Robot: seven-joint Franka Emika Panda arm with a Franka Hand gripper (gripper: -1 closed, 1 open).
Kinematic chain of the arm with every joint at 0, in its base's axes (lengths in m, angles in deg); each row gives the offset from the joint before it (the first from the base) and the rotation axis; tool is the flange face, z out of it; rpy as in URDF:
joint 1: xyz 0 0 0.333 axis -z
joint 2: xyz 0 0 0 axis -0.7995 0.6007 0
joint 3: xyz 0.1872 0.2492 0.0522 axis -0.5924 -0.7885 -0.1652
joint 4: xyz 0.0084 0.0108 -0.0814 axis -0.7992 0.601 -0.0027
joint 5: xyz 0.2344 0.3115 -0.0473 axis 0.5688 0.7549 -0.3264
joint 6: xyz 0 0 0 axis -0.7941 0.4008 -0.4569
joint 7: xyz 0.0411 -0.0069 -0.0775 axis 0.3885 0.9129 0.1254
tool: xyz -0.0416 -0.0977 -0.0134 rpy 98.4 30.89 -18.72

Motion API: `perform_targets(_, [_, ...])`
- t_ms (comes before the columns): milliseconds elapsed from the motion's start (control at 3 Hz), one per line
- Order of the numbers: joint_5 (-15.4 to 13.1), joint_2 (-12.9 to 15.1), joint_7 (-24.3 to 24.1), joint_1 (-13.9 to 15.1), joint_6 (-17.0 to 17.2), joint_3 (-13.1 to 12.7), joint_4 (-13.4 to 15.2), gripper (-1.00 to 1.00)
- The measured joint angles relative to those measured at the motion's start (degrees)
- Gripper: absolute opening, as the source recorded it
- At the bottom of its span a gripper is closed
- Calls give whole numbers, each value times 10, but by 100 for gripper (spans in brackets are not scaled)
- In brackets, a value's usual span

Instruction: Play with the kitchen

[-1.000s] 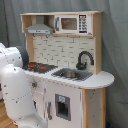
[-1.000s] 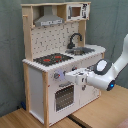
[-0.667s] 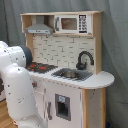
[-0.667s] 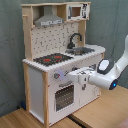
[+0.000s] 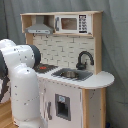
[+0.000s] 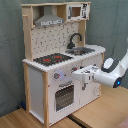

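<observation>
On the wooden tabletops: 1 toy kitchen (image 6: 55, 75), likely rigid, light, tippable; take small parts, knobs (image 6: 56, 76) or oven door (image 6: 64, 96). Hand (image 6: 76, 73) at front panel; finger state: cannot tell.

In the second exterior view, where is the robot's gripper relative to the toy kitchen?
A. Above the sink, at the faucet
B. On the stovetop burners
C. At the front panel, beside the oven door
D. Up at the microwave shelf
C. The gripper sits at the kitchen's front face, just below the countertop and to the second exterior view's right of the oven door, well below the faucet.
</observation>
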Motion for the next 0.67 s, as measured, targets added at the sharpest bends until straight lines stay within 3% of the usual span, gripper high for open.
perform_targets(333, [-4,12,2,36,-1,3,46,100])
perform_targets(667, [-26,46,6,59,-2,8,81,100])
